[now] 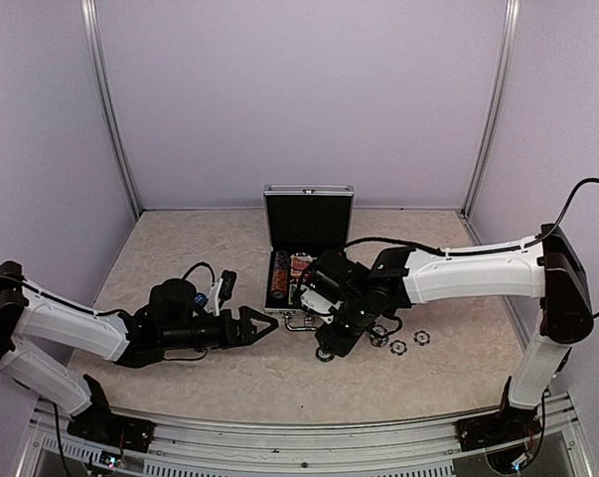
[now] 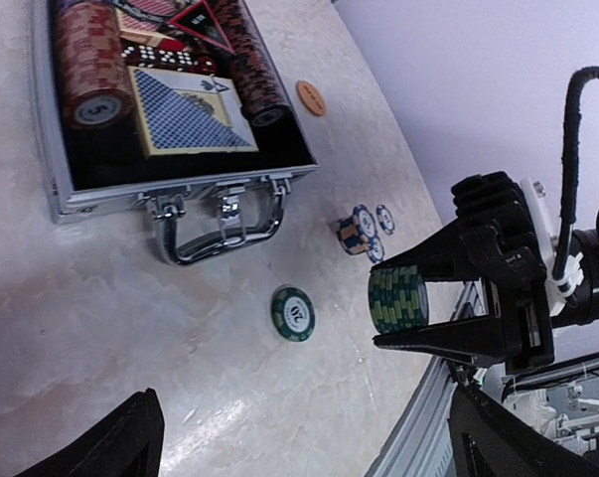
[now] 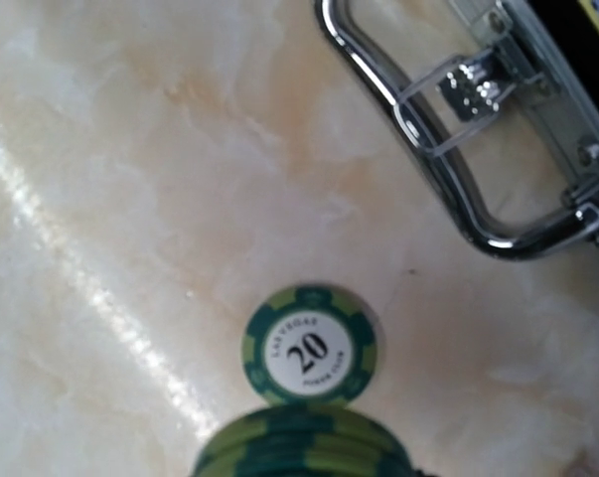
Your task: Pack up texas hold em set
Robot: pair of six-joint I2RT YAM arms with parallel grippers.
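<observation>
Your right tool (image 1: 327, 348) is clamped on a stack of green chips (image 2: 396, 300), low centre of the top view, just before the open case (image 2: 180, 186). Keep the stack level and clear the handle (image 2: 215, 224) going in. One loose green chip (image 3: 309, 346) lies beneath. The left tool (image 1: 267, 326) sits spread apart, empty.

A table (image 1: 428, 383) with a glossy cream top, marbled in beige, carries bright streaks of reflected light. Plain lilac panels close it in: a back wall (image 1: 299, 99), a left wall (image 1: 31, 129) and a right wall (image 1: 567, 99). A slim metal left post (image 1: 111, 109) and right post (image 1: 490, 109) rise in the rear corners. A grooved metal rail (image 1: 299, 439) runs along the near edge.
</observation>
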